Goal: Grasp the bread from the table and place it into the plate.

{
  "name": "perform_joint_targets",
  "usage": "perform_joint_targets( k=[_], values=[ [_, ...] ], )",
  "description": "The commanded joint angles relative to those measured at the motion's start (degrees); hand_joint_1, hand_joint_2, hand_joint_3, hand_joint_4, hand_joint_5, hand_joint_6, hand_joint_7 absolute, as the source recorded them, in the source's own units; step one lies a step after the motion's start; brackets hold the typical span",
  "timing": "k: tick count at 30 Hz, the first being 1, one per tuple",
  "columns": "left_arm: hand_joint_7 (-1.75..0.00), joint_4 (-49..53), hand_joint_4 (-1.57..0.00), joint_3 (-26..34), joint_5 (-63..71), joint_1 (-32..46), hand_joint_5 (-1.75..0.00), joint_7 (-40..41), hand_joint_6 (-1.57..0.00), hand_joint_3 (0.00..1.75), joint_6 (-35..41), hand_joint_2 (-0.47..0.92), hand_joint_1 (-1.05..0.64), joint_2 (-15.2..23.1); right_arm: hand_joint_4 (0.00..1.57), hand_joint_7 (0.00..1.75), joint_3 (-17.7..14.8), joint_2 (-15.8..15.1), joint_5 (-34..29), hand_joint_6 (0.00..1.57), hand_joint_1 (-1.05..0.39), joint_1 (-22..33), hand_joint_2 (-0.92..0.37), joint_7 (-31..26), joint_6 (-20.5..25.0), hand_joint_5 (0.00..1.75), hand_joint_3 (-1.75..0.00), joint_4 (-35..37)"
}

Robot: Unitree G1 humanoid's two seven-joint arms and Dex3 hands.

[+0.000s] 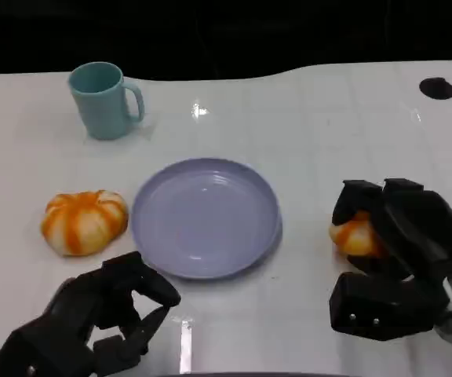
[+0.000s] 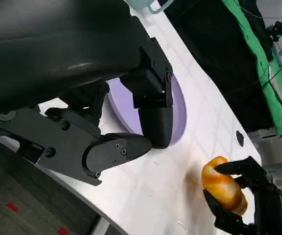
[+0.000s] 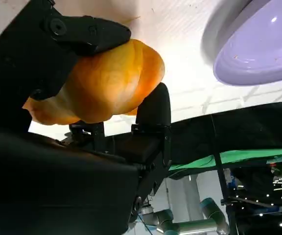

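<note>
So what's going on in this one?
The robot's right hand grips an orange bread roll beside the lavender plate, which has nothing in it yet. A second, striped bread lies on the white table on the plate's other side, untouched. The left hand hovers near the table's front edge, fingers curled, holding nothing. A teal mug stands further back.

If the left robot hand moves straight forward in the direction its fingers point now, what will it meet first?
Probably the purple plate: the left robot hand points up and rightward toward its near rim. The round bread lies off to the side. Depth is uncertain.
</note>
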Motion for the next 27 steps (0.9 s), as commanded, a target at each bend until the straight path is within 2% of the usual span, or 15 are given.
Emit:
perform_joint_targets(
  k=[1,4,10,12,14,18,21,27],
  values=[
    [-1.27,-0.7,-0.71,0.1,0.2,0.2,-1.75,0.2,-0.63,0.71,0.6,0.78,-0.26,0.3,0.95,1.71,-0.8,-0.8,1.2,0.72,-0.11,-1.1,-0.36,-1.0,-0.3,1.75,-1.19,-0.2],
    [-1.27,-0.5,-0.72,0.1,0.0,0.1,-1.75,0.1,-0.63,0.71,0.4,0.78,-0.27,0.3,0.95,1.68,-0.8,-0.7,1.5,0.74,-0.11,-1.3,-0.35,-1.8,-1.7,1.75,-1.20,-0.8],
    [-1.28,-0.3,-0.73,0.0,0.2,0.0,-1.75,0.3,-0.63,0.71,0.2,0.78,-0.27,0.3,0.98,1.75,-0.7,0.8,3.5,0.74,-0.09,-3.1,-0.33,-1.1,-4.3,1.75,-1.17,-3.4],
    [-1.28,-0.3,-0.74,-0.1,0.3,0.0,-1.75,0.3,-0.63,0.71,0.4,0.78,-0.27,0.2,0.98,1.74,-0.3,1.5,3.7,0.73,-0.09,-4.1,-0.32,-0.4,-4.5,1.75,-1.22,-4.2],
    [-1.28,-0.3,-0.74,-0.2,0.5,0.1,-1.75,0.4,-0.63,0.71,0.4,0.79,-0.27,0.3,0.98,1.60,0.3,2.6,4.0,0.79,-0.07,-5.7,-0.28,0.0,-5.5,1.75,-1.28,-3.8],
    [-1.29,-0.4,-0.75,-0.4,0.8,0.2,-1.75,0.5,-0.63,0.71,0.4,0.79,-0.27,0.3,1.00,1.54,1.2,4.8,4.8,0.83,-0.09,-8.1,-0.28,2.6,-5.5,1.75,-1.33,-3.3],
    [-1.29,-0.6,-0.76,-0.3,0.5,0.3,-1.75,0.5,-0.63,0.71,0.3,0.78,-0.27,0.0,0.99,1.43,2.0,7.1,5.2,0.86,-0.10,-10.1,-0.28,3.9,-5.8,1.75,-1.34,-1.9],
    [-1.29,-0.4,-0.75,-0.4,1.1,0.5,-1.75,0.6,-0.63,0.71,-0.3,0.78,-0.27,0.0,0.99,1.40,4.5,11.3,4.6,0.88,-0.15,-14.8,-0.27,3.1,-7.8,1.75,-1.35,4.8]
  ],
)
